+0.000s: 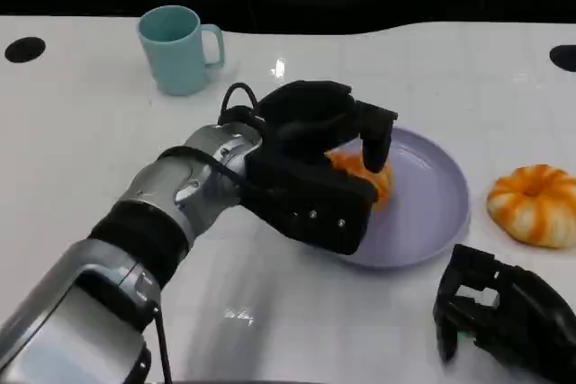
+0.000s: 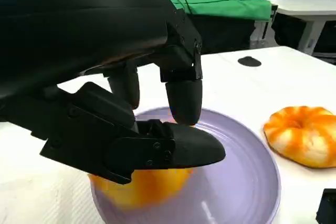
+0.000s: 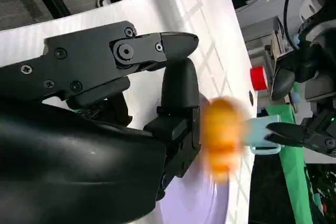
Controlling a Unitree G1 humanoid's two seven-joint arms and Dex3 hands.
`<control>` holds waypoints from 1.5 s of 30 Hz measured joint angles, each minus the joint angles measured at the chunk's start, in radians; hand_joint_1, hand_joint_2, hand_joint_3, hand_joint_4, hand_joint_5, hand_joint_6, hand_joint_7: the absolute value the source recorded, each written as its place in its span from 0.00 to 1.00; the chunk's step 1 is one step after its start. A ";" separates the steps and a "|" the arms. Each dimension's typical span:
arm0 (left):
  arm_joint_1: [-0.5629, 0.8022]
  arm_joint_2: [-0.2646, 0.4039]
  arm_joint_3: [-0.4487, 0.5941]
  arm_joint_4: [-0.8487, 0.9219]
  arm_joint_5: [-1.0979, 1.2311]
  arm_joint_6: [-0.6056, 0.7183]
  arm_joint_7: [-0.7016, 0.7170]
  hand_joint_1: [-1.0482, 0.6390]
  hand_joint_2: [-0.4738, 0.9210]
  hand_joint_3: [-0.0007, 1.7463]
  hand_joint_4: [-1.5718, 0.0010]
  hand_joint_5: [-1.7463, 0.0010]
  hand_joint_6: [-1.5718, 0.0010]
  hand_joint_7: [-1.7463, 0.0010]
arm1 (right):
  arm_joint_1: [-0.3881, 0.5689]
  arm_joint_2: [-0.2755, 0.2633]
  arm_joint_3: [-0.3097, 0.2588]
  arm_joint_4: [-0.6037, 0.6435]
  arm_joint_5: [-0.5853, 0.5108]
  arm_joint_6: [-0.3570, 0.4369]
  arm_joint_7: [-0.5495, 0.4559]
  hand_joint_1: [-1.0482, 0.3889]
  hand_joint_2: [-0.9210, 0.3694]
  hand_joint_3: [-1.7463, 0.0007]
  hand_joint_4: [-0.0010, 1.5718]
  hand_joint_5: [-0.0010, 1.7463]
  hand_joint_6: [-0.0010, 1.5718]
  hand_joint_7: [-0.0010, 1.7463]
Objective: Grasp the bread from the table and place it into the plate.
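Note:
An orange bread (image 1: 378, 184) is falling towards the near left part of the purple plate (image 1: 432, 195). My left hand (image 1: 315, 168) hovers directly over it, fingers pointing sideways and partly spread. In the left wrist view the bread (image 2: 142, 187) is in the air below the thumb of the left hand (image 2: 131, 129), falling towards the plate (image 2: 236, 182), and is not pinched between thumb and fingers. Its outline is blurred there. In the right wrist view the bread (image 3: 223, 135) is also blurred. My right hand (image 1: 504, 312) rests at the table's near right and holds nothing, with the thumb and fingers of the right hand (image 3: 105, 129) together.
A second orange-and-white ring-shaped bread (image 1: 535, 204) lies on the table right of the plate, just beyond my right hand. A teal mug (image 1: 178, 49) stands at the far left. The white table has dark holes near its far corners.

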 measured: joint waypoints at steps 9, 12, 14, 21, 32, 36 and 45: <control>0.000 -0.003 0.012 0.004 -0.028 -0.005 -0.031 0.12 1.00 0.26 0.81 0.38 0.61 0.73 | 0.000 0.000 0.000 -0.005 0.006 0.012 -0.002 0.33 0.00 0.87 0.45 1.00 0.41 0.91; 0.000 -0.002 0.004 0.004 -0.024 -0.011 -0.031 0.12 1.00 0.26 0.89 0.39 0.58 0.74 | 0.000 0.000 0.000 -0.005 0.006 0.011 -0.002 0.33 0.00 0.87 0.45 1.00 0.41 0.91; 0.000 -0.002 0.004 0.004 -0.024 -0.013 -0.031 0.11 1.00 0.27 0.91 0.37 0.67 0.71 | 0.001 0.000 -0.001 -0.005 0.009 0.013 -0.001 0.33 0.00 0.87 0.45 1.00 0.41 0.91; 0.009 0.007 0.025 -0.007 -0.048 -0.038 -0.031 0.13 1.00 0.26 0.86 0.37 0.73 0.65 | 0.001 0.001 0.000 -0.005 0.016 0.013 0.001 0.34 0.00 0.87 0.45 1.00 0.40 0.92; 0.230 0.017 0.228 -0.099 -0.425 -0.168 -0.202 0.24 1.00 0.17 0.71 0.27 0.68 0.60 | 0.000 0.000 -0.001 -0.003 0.018 0.018 0.003 0.34 0.00 0.87 0.45 1.00 0.40 0.92; 0.327 0.001 0.292 -0.183 -0.573 -0.171 -0.304 0.26 1.00 0.17 0.72 0.18 0.69 0.48 | -0.005 -0.001 -0.001 0.005 0.018 0.017 0.004 0.34 0.00 0.87 0.45 1.00 0.41 0.92; 0.519 -0.022 0.394 -0.379 -0.799 -0.076 -0.417 0.21 1.00 0.20 0.68 0.00 0.76 0.13 | -0.034 -0.001 -0.002 0.058 0.015 -0.017 0.010 0.33 0.00 0.87 0.45 1.00 0.40 0.92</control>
